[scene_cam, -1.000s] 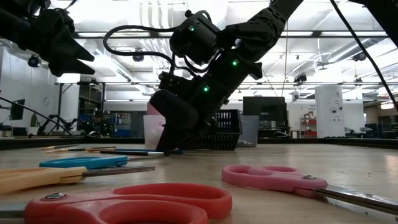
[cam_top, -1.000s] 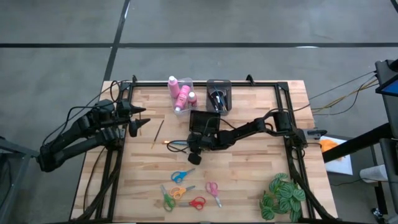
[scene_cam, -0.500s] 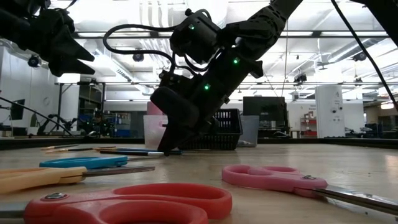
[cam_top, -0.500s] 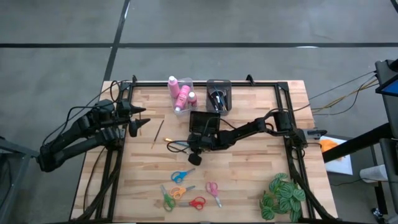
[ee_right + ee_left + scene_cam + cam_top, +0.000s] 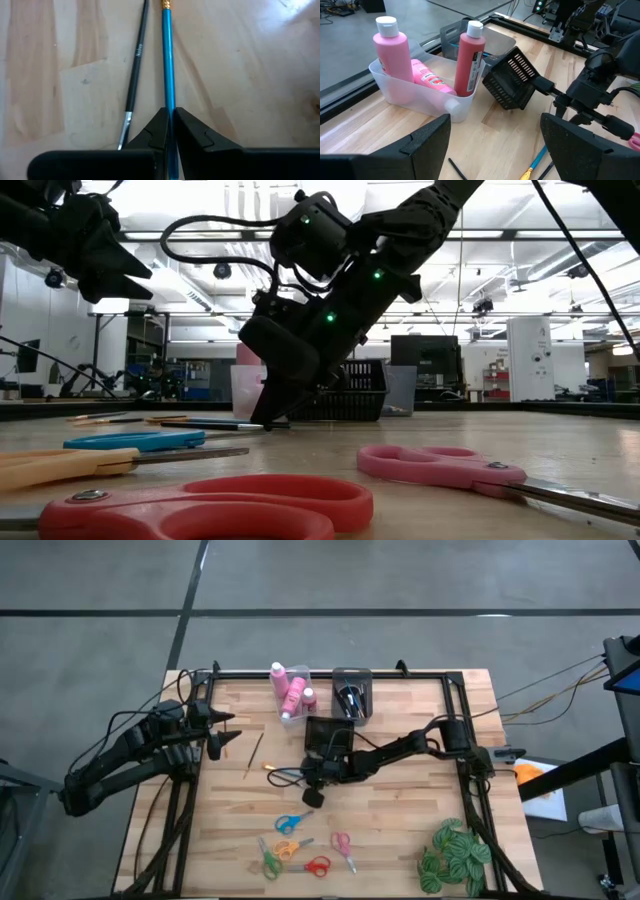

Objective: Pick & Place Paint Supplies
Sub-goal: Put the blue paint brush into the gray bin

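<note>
A blue-handled paintbrush point(image 5: 167, 55) lies near the table's middle point(image 5: 283, 771), and my right gripper point(image 5: 308, 780) is shut on it. A black brush point(image 5: 136, 70) lies close beside it. A wooden brush point(image 5: 255, 753) lies further left. Pink bottles point(image 5: 470, 57) with white caps stand and lie in a clear bin point(image 5: 290, 690) at the far edge. Several scissors with coloured handles point(image 5: 300, 845) lie near the front edge. My left gripper point(image 5: 505, 150) waits open above the table's left side point(image 5: 215, 735). My right gripper pinches the blue handle point(image 5: 169, 102) between its two fingers point(image 5: 156, 130). It comes slanting down from the table's right side point(image 5: 275, 412), and the brush runs on ahead in the direction the fingers point. The rest of the brush point(image 5: 215, 424) lies on the table.
A black mesh basket point(image 5: 512, 80) sits tilted just beyond my right gripper. A second black bin point(image 5: 352, 695) holding dark items stands at the far edge. A green leafy plant point(image 5: 455, 855) is at the front right corner. Black rails point(image 5: 330, 674) frame the table.
My right gripper has shut on the blue brush's handle while staying in place. The brush lies where it was.
</note>
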